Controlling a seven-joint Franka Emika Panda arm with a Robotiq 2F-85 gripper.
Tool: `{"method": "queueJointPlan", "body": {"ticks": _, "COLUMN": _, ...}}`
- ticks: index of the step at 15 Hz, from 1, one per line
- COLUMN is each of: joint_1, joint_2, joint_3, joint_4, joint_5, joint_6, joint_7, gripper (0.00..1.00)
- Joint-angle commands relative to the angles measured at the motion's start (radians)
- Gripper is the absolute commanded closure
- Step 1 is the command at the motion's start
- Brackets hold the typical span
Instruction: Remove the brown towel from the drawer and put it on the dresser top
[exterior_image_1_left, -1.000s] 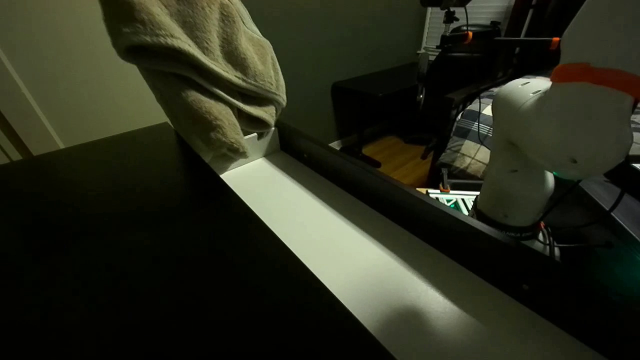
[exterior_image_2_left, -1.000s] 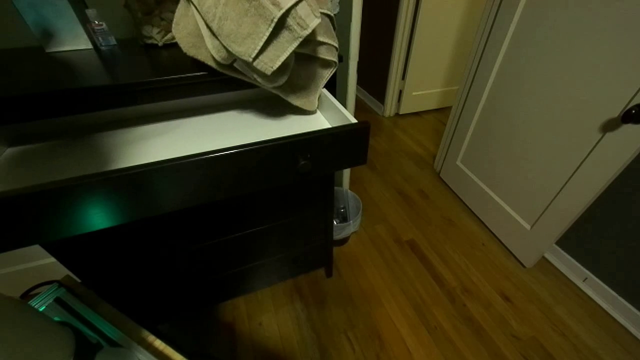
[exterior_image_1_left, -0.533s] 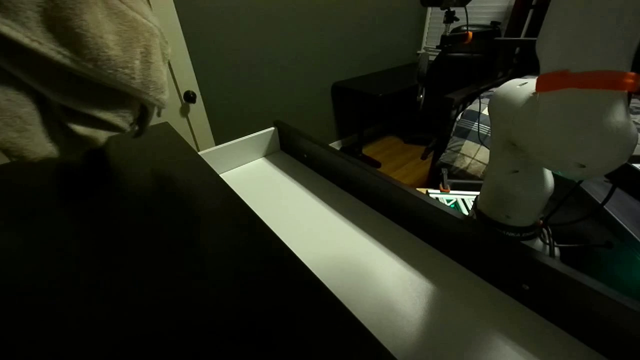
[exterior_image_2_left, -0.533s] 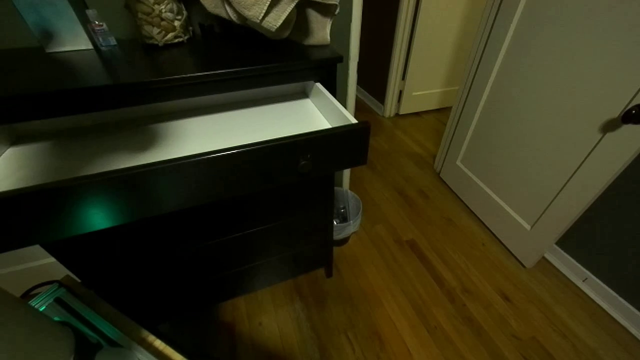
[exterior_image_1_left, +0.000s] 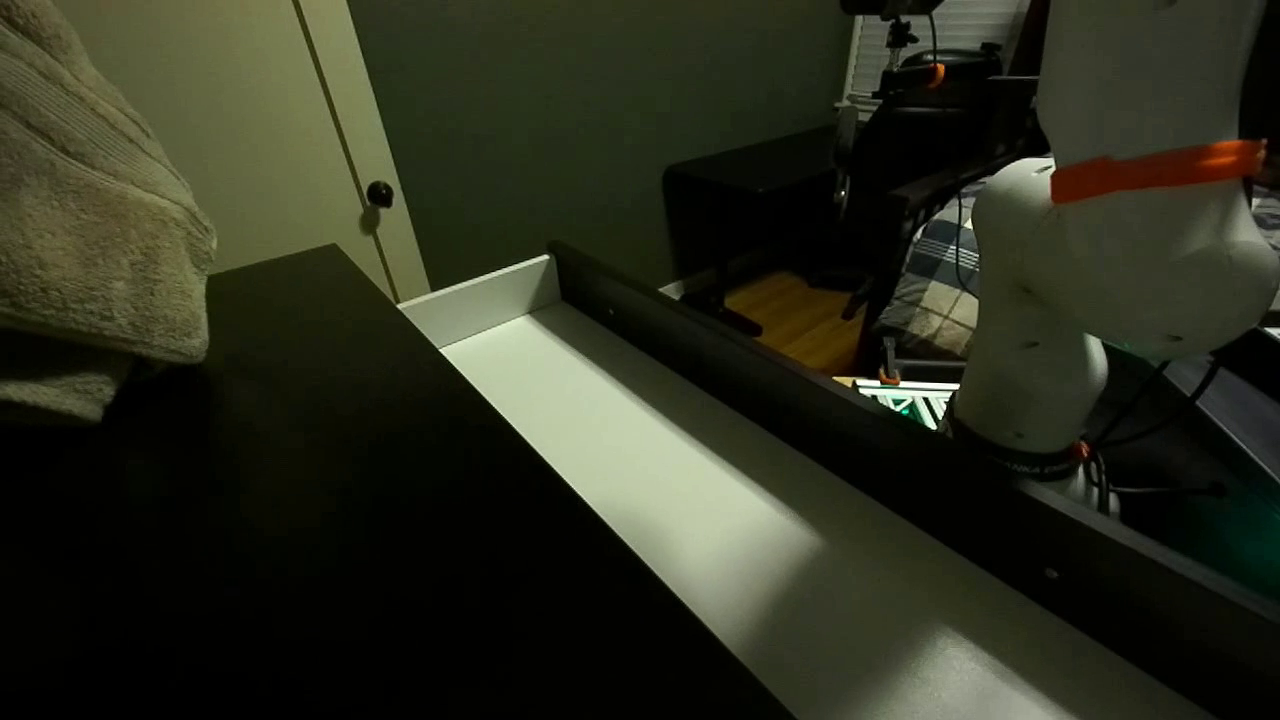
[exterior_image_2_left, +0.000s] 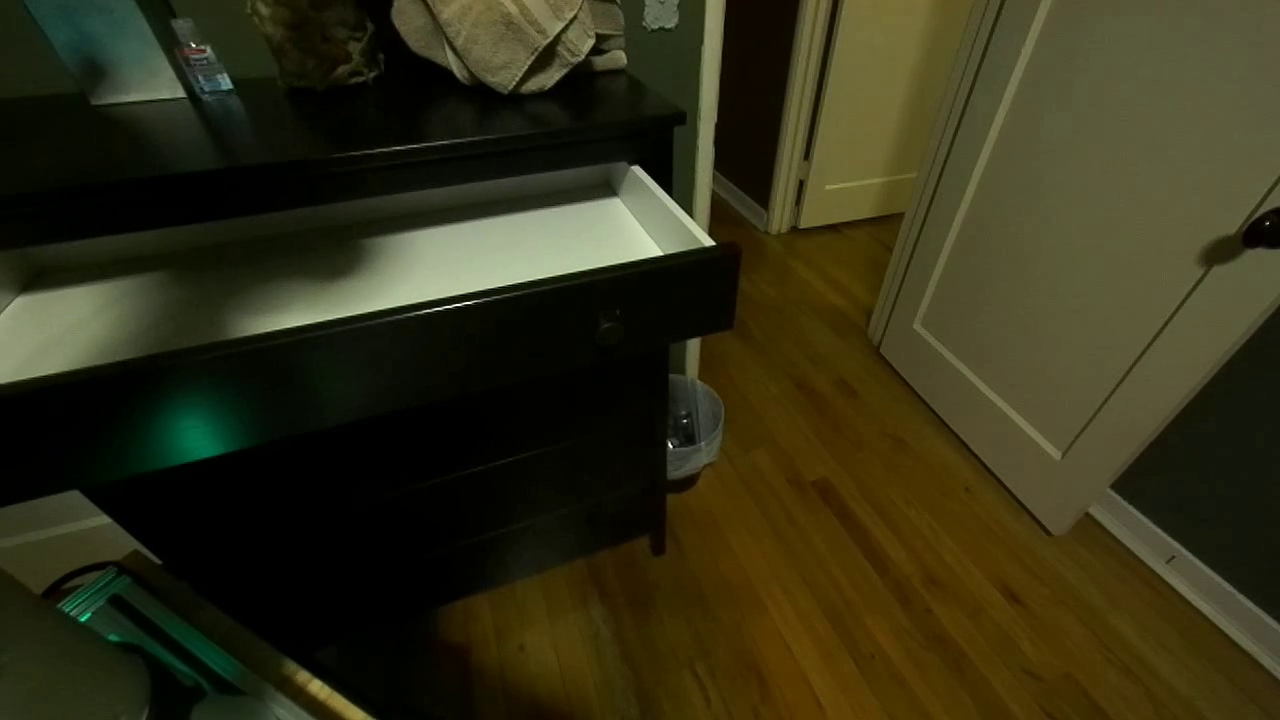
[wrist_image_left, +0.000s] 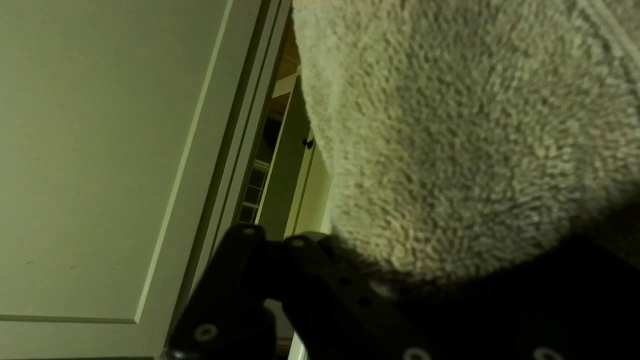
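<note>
Gripper (wrist_image_left: 445, 275): black, two-fingered, low in the wrist view. Clenched on the brown terry towel (wrist_image_left: 465, 125), whose pile covers the fingertips.

Brown terry towel: bunched and folded over itself, a woven band across one part. Immediately ahead of the gripper, filling much of the wrist view; in both exterior views, over the end of the dresser top (exterior_image_1_left: 330, 450). Whether the lowest folds touch that surface cannot be told.

Dresser top: dark, beneath the gripper and its load.

Drawer (exterior_image_2_left: 670, 215): pulled out, white within, dark front with a round knob (exterior_image_2_left: 608, 328). Lower than the gripper, on the robot's side of the dresser top, apart from the towel. A shadow lies across its floor.

Panda arm (exterior_image_1_left: 1040, 300): white, wrapped in orange tape (exterior_image_1_left: 1160, 170); its base across the drawer from the gripper's load.

Ornament (exterior_image_2_left: 315, 45): rounded, near the held towel; perhaps a jar of shells, the light being poor.

Labelled bottle (exterior_image_2_left: 205, 65): small, clear, upright; farther along the dresser top from the gripper.

Pale blue panel (exterior_image_2_left: 110, 55): upright, just beside the bottle, farthest of this row from the gripper.

Waste bin (exterior_image_2_left: 700, 450): lined in thin plastic, beside the dresser (exterior_image_2_left: 540, 500), well below the gripper.

White panelled door (wrist_image_left: 100, 150): beyond the gripper, picture left in the wrist view.

Plaid bedding (exterior_image_1_left: 925, 270): across the drawer, well apart from the gripper.
</note>
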Motion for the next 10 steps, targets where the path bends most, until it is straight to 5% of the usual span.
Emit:
{"method": "queueJointPlan", "body": {"ticks": 1, "joint_1": -0.015, "joint_2": -0.008, "joint_3": -0.002, "joint_4": 0.000, "joint_5": 0.050, "joint_6": -0.055, "joint_7": -0.054, "gripper": 0.96}}
{"method": "queueJointPlan", "body": {"ticks": 10, "joint_1": -0.070, "joint_2": -0.065, "joint_3": 0.075, "joint_4": -0.125, "joint_5": 0.660, "joint_6": -0.176, "joint_7": -0.453, "gripper": 0.96}}
